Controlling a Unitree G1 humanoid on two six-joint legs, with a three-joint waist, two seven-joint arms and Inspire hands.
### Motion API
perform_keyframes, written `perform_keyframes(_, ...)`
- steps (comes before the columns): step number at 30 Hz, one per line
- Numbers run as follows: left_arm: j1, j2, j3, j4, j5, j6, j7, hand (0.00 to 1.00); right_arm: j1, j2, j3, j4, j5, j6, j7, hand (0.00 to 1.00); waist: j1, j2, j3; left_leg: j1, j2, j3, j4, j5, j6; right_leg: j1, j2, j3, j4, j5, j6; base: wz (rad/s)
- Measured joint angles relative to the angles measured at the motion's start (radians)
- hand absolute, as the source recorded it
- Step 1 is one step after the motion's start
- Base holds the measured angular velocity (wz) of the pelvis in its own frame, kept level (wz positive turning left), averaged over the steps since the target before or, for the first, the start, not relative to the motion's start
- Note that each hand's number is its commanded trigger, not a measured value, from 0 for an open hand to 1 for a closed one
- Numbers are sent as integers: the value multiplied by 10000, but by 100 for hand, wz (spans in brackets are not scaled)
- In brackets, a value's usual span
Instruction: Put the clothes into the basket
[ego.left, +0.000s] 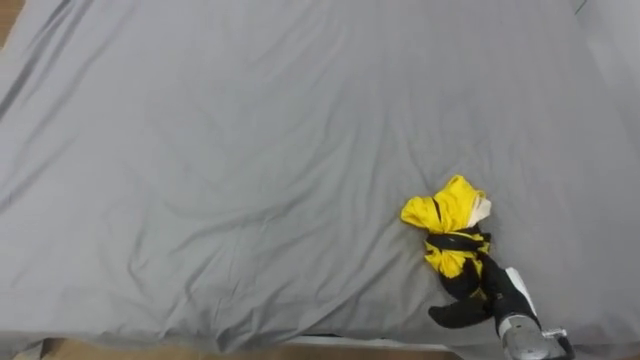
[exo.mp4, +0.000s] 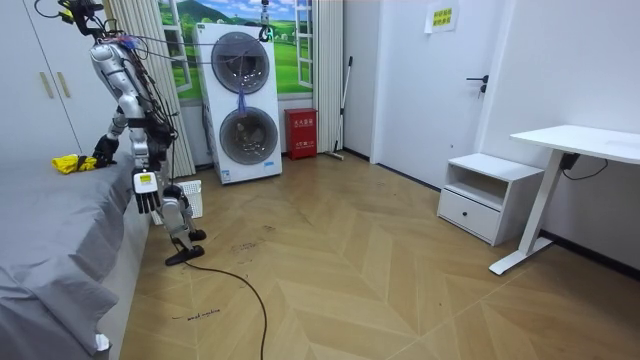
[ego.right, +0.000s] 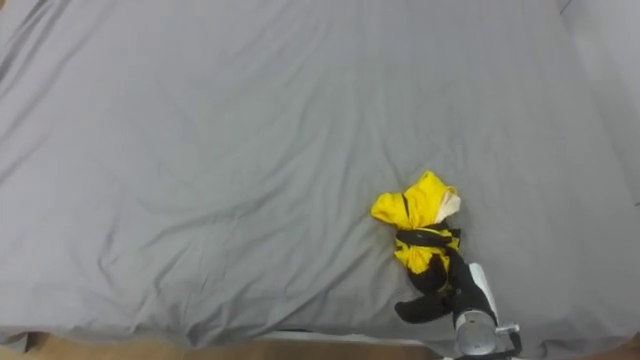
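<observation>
Yellow-black garment (ego.left: 447, 225), bunched, near right on grey sheet (ego.left: 250, 150): judged soft, light; right hand (ego.left: 492, 292) open at its near end, no hold yet

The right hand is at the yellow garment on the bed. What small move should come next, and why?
Probably close the right hand on the yellow garment. Its fingers are still open at the garment's near end, and the bundle lies on the sheet. The left hand hangs open at the robot's side.
</observation>
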Motion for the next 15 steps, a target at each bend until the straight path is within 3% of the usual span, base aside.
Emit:
perform_keyframes(7, 0, 43, -127, 15, -1, -1, 0, 0, -376, -350, -20, 987, 82, 49, -112, 100, 23, -15, -3, 8, -15, -39, 50, 3, 5, 44, 2, -37, -9, 0, 0, 1)
perform_keyframes(11, -2, 40, -165, -9, -36, -19, 0, 0, -405, -346, -7, 1415, 252, 84, -40, 100, 21, 18, 15, -28, -23, -83, 51, 5, 2, 80, 12, -121, -128, 0, 0, 4)
perform_keyframes(15, -4, 36, -164, 9, -59, -50, 0, 0, -326, -345, 28, 2082, 531, 192, 48, 100, 183, 177, 113, -67, -32, -85, -30, 6, 0, 29, 11, -137, -173, 0, 0, 0)
